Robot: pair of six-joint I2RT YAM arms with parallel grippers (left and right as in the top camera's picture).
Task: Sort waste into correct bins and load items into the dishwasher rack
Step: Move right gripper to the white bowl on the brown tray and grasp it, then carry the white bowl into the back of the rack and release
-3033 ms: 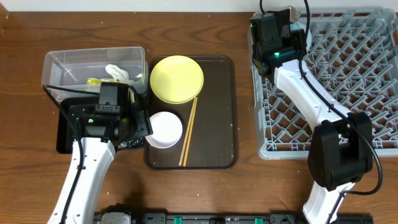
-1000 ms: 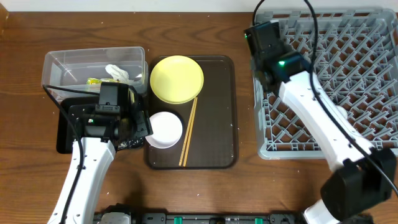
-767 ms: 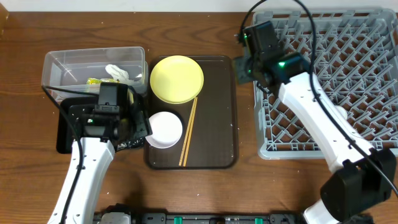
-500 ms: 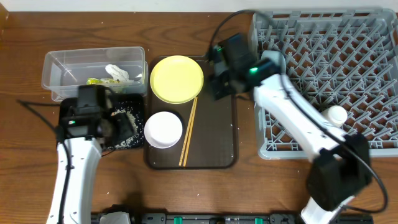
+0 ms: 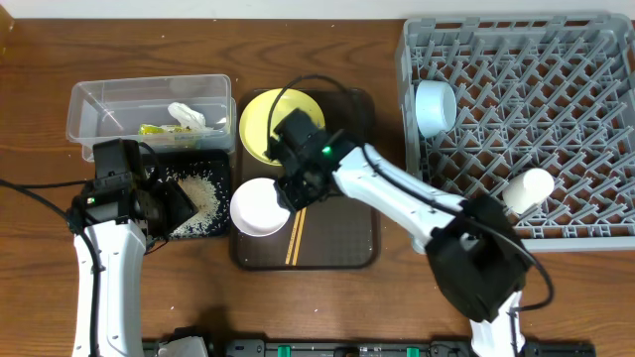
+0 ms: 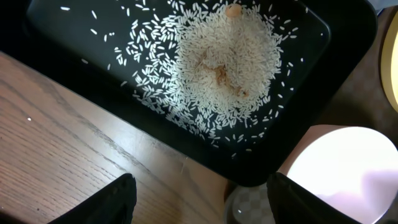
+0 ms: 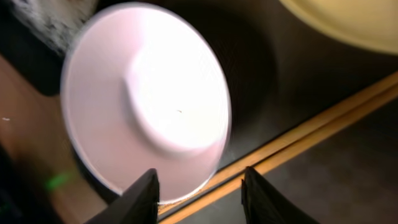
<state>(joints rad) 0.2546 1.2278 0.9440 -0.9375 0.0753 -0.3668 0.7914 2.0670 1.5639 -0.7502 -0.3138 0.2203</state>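
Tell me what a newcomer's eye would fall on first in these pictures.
The big grey rack fills the right side, with a light blue bowl and a pale cup lying in it. In the middle, the right arm reaches across the brown tray, with the right gripper open over the white bowl beside the chopsticks. On the left, a white heap of rice stands out against the black tray.

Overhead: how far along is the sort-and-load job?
Done: tissue and wrapper in the clear tub, rice in the black tray, blue bowl and cup in the rack.
In hand: right gripper, jaws open, at the rim of the white bowl; left gripper open, empty.
Remaining: white bowl, yellow plate, chopsticks on the brown tray.
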